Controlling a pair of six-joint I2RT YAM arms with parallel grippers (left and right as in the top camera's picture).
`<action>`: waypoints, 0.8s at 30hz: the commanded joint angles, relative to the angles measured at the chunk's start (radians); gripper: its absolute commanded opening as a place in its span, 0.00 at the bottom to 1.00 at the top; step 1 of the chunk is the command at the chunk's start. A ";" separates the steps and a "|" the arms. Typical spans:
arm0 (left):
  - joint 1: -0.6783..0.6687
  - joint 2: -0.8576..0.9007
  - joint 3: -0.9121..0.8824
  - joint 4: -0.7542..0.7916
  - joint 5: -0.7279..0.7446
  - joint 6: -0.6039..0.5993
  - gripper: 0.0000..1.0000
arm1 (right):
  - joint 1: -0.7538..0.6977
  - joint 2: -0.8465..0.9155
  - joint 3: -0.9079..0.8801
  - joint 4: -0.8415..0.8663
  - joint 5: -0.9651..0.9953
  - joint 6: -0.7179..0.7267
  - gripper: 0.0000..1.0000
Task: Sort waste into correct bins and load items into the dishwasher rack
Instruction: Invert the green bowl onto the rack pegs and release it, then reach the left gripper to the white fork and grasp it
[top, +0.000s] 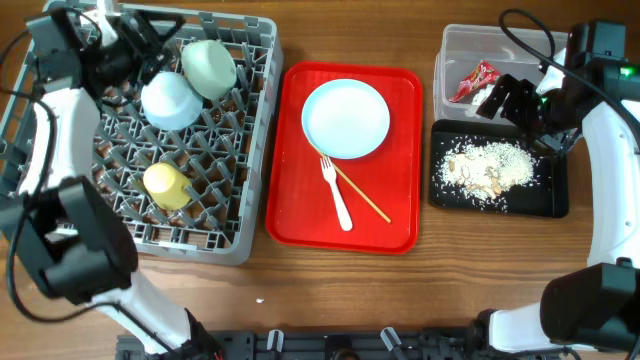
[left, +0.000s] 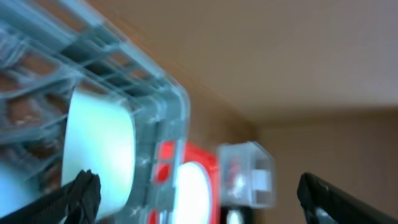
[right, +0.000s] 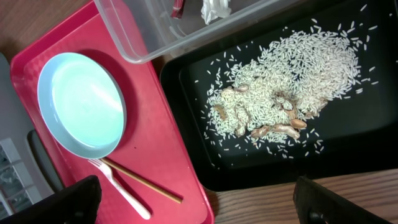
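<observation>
The grey dishwasher rack (top: 60, 150) at the left holds two pale bowls (top: 208, 66) (top: 168, 100) and a yellow cup (top: 166, 185). My left gripper (top: 125, 50) is open and empty above the rack's far side, next to the bowls; one bowl (left: 102, 149) shows in its blurred wrist view. The pale blue plate (top: 346, 118), white fork (top: 336, 192) and a chopstick (top: 360, 192) lie on the red tray (top: 300, 215). The clear tub (top: 452, 50) holds the red wrapper (top: 474, 80) and napkin (right: 214, 9). Food scraps (top: 485, 167) fill the black tray (top: 548, 200). My right gripper (top: 510, 100) is open and empty above both bins.
The red tray sits between the rack and the bins. Bare wooden table (top: 450, 290) runs along the front. Cables trail at the far right and far left. The plate (right: 81, 102) and scraps (right: 292, 81) show in the right wrist view.
</observation>
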 joint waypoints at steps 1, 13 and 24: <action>-0.061 -0.082 0.000 -0.145 -0.306 0.190 1.00 | -0.002 -0.012 0.006 0.000 -0.005 -0.007 1.00; -0.425 -0.212 -0.001 -0.454 -0.766 0.232 1.00 | -0.001 -0.012 0.006 0.003 -0.005 -0.008 1.00; -0.654 -0.189 -0.006 -0.610 -0.766 0.084 0.98 | -0.001 -0.012 0.006 0.002 -0.005 -0.031 1.00</action>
